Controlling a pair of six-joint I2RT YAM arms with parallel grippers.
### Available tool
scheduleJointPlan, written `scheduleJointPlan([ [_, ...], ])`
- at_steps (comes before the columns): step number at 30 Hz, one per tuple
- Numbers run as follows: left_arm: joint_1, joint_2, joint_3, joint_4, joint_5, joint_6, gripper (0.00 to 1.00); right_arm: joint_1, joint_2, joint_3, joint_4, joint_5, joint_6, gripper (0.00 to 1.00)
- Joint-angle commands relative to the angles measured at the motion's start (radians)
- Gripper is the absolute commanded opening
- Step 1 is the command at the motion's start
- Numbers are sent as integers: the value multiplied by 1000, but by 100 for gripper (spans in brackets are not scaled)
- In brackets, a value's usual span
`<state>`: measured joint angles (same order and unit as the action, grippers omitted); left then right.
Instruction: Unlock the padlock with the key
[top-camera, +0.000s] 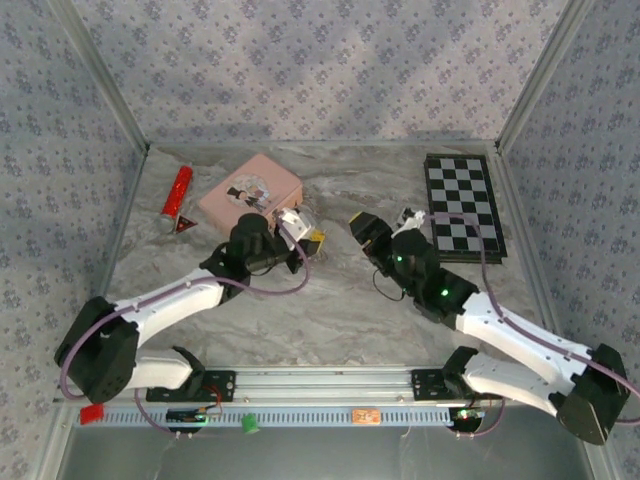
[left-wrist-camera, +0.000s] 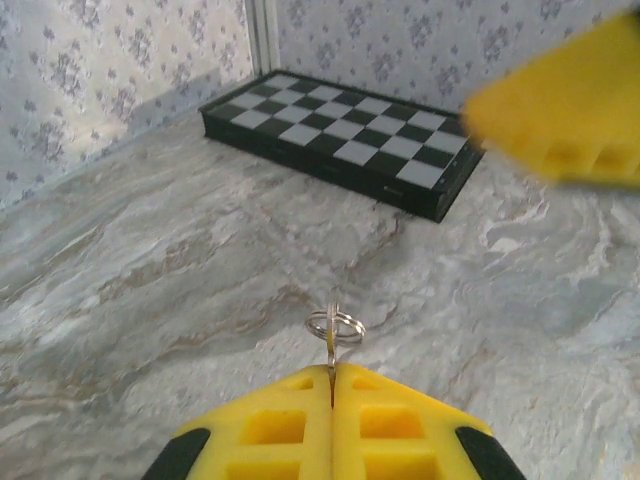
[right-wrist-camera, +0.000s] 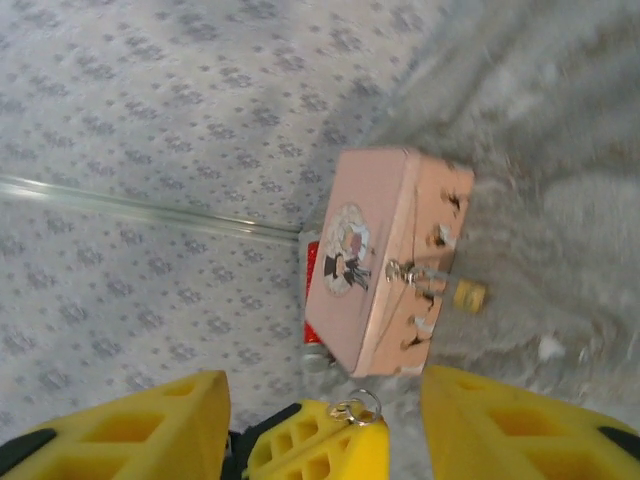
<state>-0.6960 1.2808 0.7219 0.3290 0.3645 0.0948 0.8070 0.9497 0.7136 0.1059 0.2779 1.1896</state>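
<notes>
The padlock (right-wrist-camera: 468, 293) is a tiny brass block hanging from the hasp on the side of the pink picture tin (right-wrist-camera: 385, 255), seen in the right wrist view. My left gripper (left-wrist-camera: 332, 370) is shut on the key (left-wrist-camera: 332, 345), whose split ring (left-wrist-camera: 333, 325) sticks out past the yellow fingertips. That gripper (top-camera: 305, 238) sits just right of the tin (top-camera: 250, 190). My right gripper (top-camera: 362, 228) faces it from the right and is open, with nothing between its fingers (right-wrist-camera: 140, 430). The left gripper's fingers and key ring (right-wrist-camera: 357, 408) lie between the right fingers in that view.
A folded chessboard (top-camera: 462, 205) lies at the back right, behind the right arm. A red glitter tube (top-camera: 178, 197) lies left of the tin near the left wall. Patterned walls close in the marble-look table (top-camera: 330, 310) on three sides.
</notes>
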Motion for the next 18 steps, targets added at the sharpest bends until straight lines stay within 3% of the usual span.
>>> scheduleJointPlan([
  [1, 3, -70, 90, -360, 92, 117, 0, -41, -56, -11, -42, -69, -605, 57],
  [4, -9, -106, 125, -513, 96, 175, 0, -78, -143, -123, 79, -254, -992, 55],
  [6, -34, -100, 165, -597, 114, 227, 0, -83, -201, -210, 169, -343, -1130, 56],
  [8, -58, -74, 228, -714, 137, 317, 1, -94, -243, -272, 225, -485, -1232, 64],
  [13, -78, -17, 319, -892, 182, 444, 0, -106, -243, -275, 133, -764, -1370, 70],
  [18, -147, 43, 388, -1001, 139, 501, 1, -147, -212, -313, 197, -938, -1291, 69],
])
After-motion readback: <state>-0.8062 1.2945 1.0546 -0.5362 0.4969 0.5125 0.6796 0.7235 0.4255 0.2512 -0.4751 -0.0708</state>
